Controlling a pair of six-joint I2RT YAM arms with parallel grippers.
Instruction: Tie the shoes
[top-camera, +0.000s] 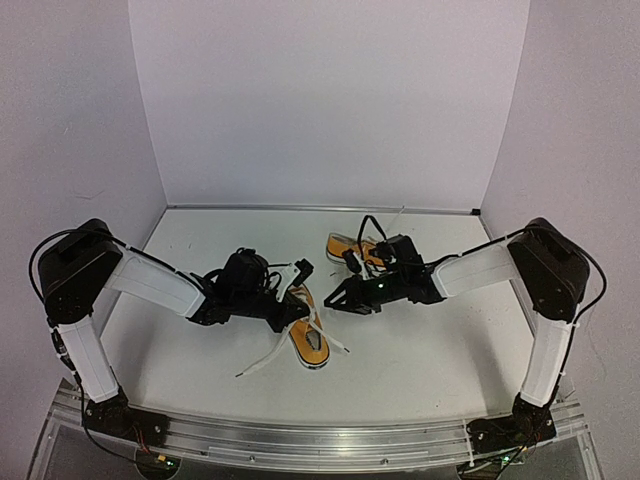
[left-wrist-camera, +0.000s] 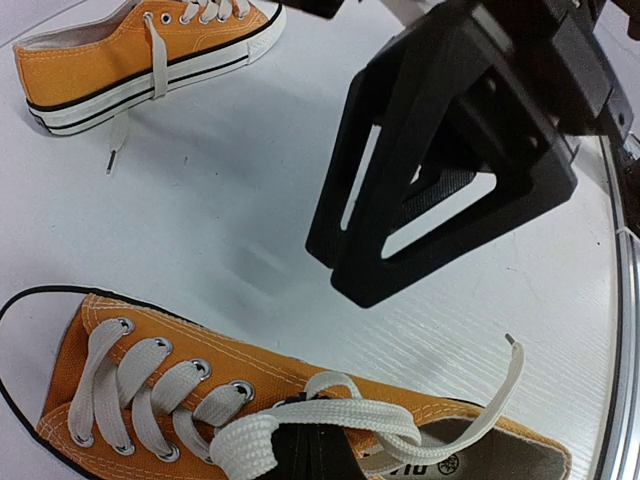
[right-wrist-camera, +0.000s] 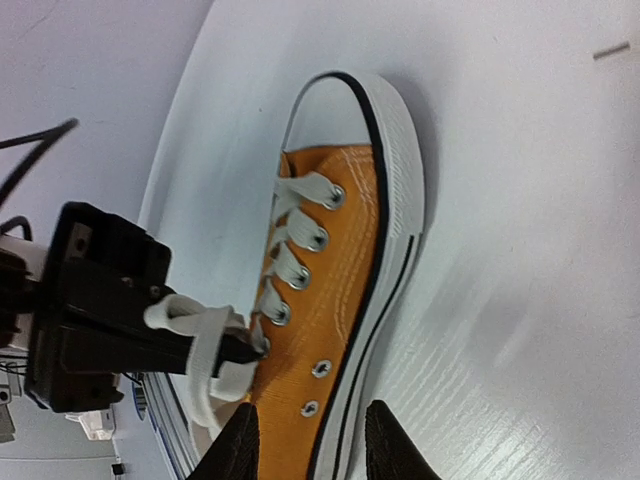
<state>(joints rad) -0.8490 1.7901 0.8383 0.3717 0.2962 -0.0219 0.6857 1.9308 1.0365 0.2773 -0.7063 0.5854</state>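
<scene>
Two orange shoes on a white table, seen from above and from both wrists. The near shoe is placed upright on its sole at the middle of the table, between the two arms. Its toe cap is turned toward the back wall. The far shoe is set apart from it, behind the right arm and nearer the back wall. A white lace of the near shoe is bunched into a loop over the tongue. This loop is clamped in the closed fingers of the left gripper just above the upper eyelets. Loose lace ends are spread on the table on both sides of the near shoe. The right gripper is held over the table just beside the near shoe. Its fingers are parted by a moderate gap and nothing is gripped between them. Whether the shoe's sole is touched cannot be told.
</scene>
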